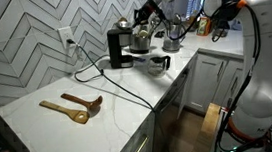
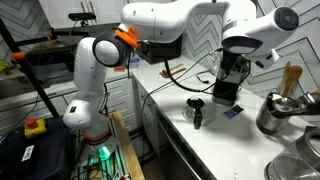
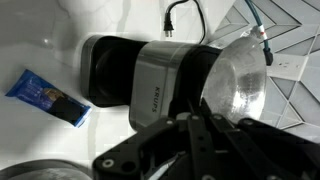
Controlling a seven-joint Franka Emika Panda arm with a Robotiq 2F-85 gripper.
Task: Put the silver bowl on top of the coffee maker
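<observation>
The coffee maker point(image 1: 119, 49) is a black box with a steel band, standing on the white counter by the tiled wall; it also shows in an exterior view point(image 2: 227, 85) and in the wrist view point(image 3: 140, 75). The silver bowl point(image 3: 238, 85) hangs tilted at the machine's top end, its shiny inside facing the wrist camera. My gripper point(image 3: 195, 112) is shut on the bowl's rim. In an exterior view the gripper point(image 1: 144, 27) holds the bowl point(image 1: 141, 34) just beside and above the machine's top. The arm hides the bowl in an exterior view point(image 2: 236, 60).
A glass jug point(image 1: 158, 62) stands next to the machine. Wooden spoons point(image 1: 77, 106) lie on the counter. A blue packet point(image 3: 45, 97) lies near the machine's base. The power cord point(image 3: 180, 15) ends in a loose plug on the counter. A steel pot point(image 2: 275, 112) and a small dark cup point(image 2: 196, 112) stand nearby.
</observation>
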